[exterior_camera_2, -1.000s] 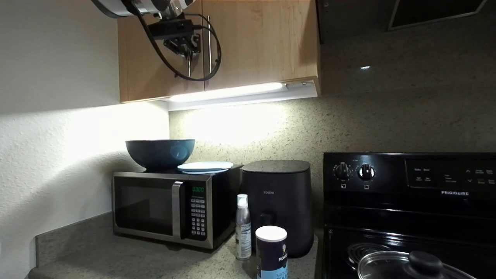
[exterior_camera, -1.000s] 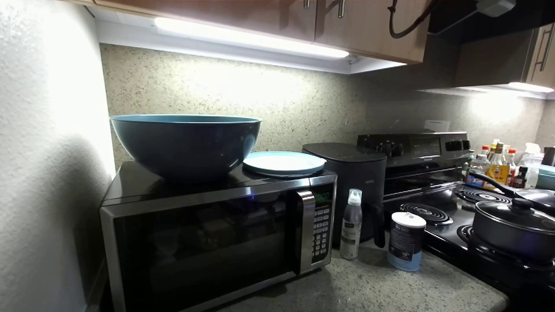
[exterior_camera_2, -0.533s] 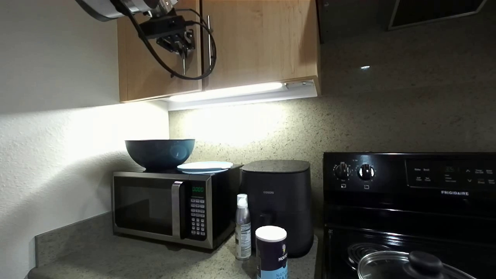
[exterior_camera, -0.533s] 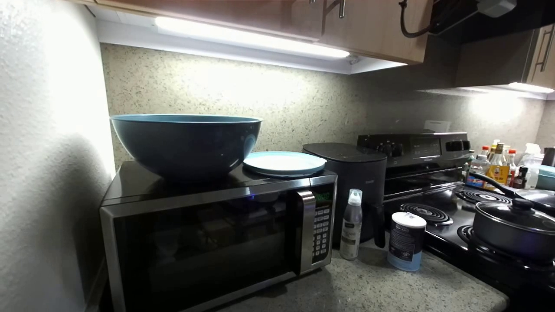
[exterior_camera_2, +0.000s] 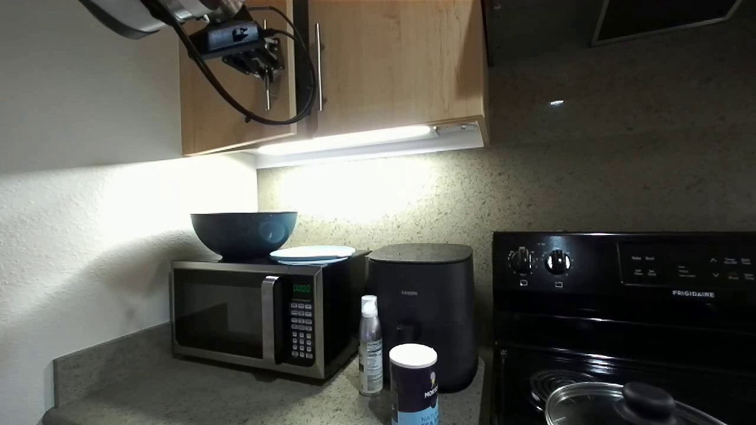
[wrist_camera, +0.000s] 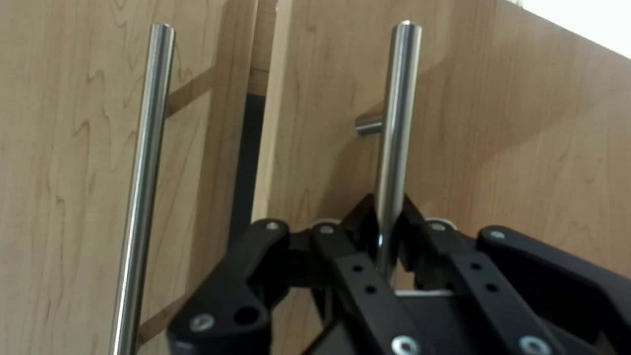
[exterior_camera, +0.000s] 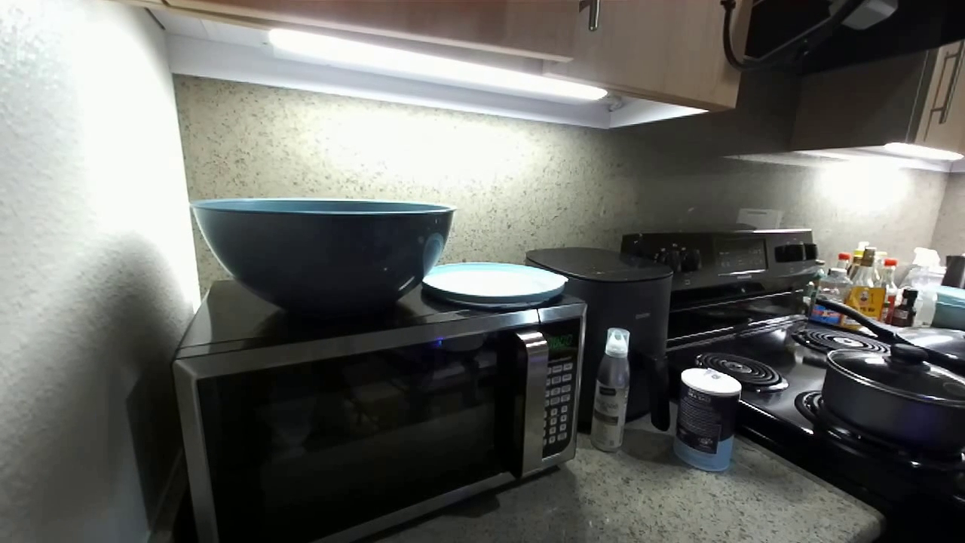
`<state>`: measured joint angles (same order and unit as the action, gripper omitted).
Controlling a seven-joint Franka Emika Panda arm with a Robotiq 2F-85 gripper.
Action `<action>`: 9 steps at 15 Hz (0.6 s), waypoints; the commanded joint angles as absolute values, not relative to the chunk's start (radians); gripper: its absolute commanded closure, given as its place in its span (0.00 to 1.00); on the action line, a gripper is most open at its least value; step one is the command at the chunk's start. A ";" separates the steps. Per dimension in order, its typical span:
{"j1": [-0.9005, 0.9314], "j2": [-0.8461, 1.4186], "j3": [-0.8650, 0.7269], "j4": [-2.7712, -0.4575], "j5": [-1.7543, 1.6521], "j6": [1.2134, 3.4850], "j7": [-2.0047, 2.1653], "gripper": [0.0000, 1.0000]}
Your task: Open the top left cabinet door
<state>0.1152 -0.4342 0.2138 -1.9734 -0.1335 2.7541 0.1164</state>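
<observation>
The top left cabinet door (exterior_camera_2: 227,106) is ajar, its free edge swung out from the cabinet with a dark gap (exterior_camera_2: 303,53) beside it. In the wrist view this door (wrist_camera: 503,158) fills the right side. My gripper (wrist_camera: 388,214) is shut on the door's upright metal handle (wrist_camera: 400,93), one finger on each side of the bar. The handle's lower end (exterior_camera_2: 267,97) shows beneath the gripper (exterior_camera_2: 267,75) in an exterior view. There, the arm hides part of the door. From below, only the door's lower part (exterior_camera: 422,19) shows, and the gripper is out of view.
A right-hand door (exterior_camera_2: 396,65) with its own handle (exterior_camera_2: 319,68) is closed beside the gap. A cable loop (exterior_camera_2: 283,121) hangs from the arm. The wall (exterior_camera_2: 88,100) stands close on the left. Below are a microwave (exterior_camera_2: 218,313), a bowl (exterior_camera_2: 243,233) and a plate (exterior_camera_2: 313,254).
The gripper and handle have moved left in an exterior view, and the door has swung outward with them. The gap between the two doors has widened. The cable shifted along with the arm.
</observation>
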 commanded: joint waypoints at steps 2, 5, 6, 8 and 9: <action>0.109 -0.431 0.219 -1.972 -0.126 2.758 0.107 0.92; 0.079 -0.540 0.247 -2.084 -0.171 2.825 0.140 0.93; 0.063 -0.569 0.257 -2.116 -0.185 2.849 0.154 0.93; -0.045 -0.672 0.324 -2.223 -0.240 2.945 0.263 0.93; -0.081 -0.700 0.347 -2.252 -0.268 2.976 0.330 0.93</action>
